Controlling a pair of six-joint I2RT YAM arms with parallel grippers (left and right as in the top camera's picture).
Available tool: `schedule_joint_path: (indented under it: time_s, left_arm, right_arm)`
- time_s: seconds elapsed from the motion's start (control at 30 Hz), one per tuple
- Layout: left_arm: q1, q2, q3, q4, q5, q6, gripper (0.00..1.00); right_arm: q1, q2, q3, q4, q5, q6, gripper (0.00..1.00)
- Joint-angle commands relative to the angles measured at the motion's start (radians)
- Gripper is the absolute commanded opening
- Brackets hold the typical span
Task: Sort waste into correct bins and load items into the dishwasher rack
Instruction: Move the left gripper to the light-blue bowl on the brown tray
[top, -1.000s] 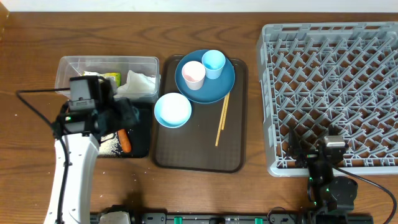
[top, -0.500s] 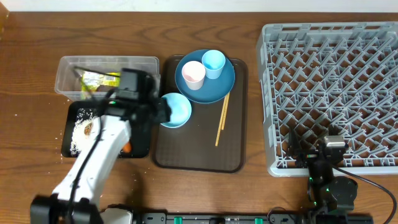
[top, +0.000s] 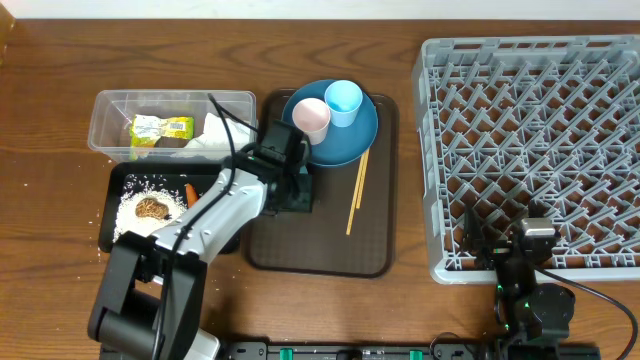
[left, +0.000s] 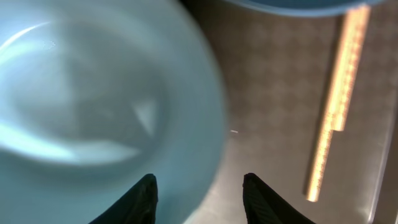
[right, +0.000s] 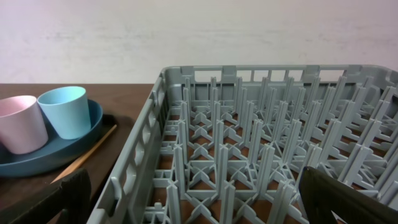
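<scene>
Bowl (left: 93, 93): on the brown tray (top: 320, 240), right under the left claw (left: 199, 182). Its rim runs between the jaws, which stand apart and grip nothing yet.
Chopsticks (top: 357, 192): just right of the bowl, lying lengthwise front to back.
Rack (top: 540, 120): well off to the right.
Right claw (right: 199, 193): wide open and empty, at the rack's near edge, far from the bowl.

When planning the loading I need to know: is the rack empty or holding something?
Empty where visible: the rack shows only bare pegs in both views; the right arm hides part of its near edge.
</scene>
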Motion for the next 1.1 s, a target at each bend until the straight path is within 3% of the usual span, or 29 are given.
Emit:
schedule_joint_path:
  time_s: [0.0, 0.37, 0.47, 0.5, 0.63, 0.73, 1.07]
  left_arm:
    - [-0.030, -0.033, 0.022, -0.002, 0.071, -0.001, 0.43]
    - [-0.088, -0.151, 0.022, -0.035, 0.135, 0.002, 0.43]
    - [-0.087, -0.151, 0.022, -0.035, 0.027, 0.003, 0.43]
    - [-0.088, -0.151, 0.022, -0.032, -0.025, 0.003, 0.41]
    - [-0.088, -0.149, 0.022, -0.024, -0.269, 0.002, 0.11]
    - [-0.087, -0.147, 0.022, -0.022, -0.355, 0.002, 0.10]
    - [-0.088, -0.036, 0.022, -0.016, -0.344, 0.002, 0.07]
  right_arm:
    - [0.000, 0.000, -0.001, -0.004, -0.003, -0.015, 0.99]
    - [0.000, 0.000, -0.001, -0.004, -0.003, -0.015, 0.99]
    - [0.000, 0.000, -0.001, -0.004, -0.003, -0.015, 0.99]
    - [0.000, 0.000, -0.001, -0.004, -0.003, -0.015, 0.99]
    - [0.000, 0.000, -0.001, -0.004, -0.003, -0.015, 0.99]
    - [0.000, 0.000, -0.001, -0.004, -0.003, -0.015, 0.99]
    - [0.000, 0.000, -0.001, -0.004, -0.003, -0.015, 0.99]
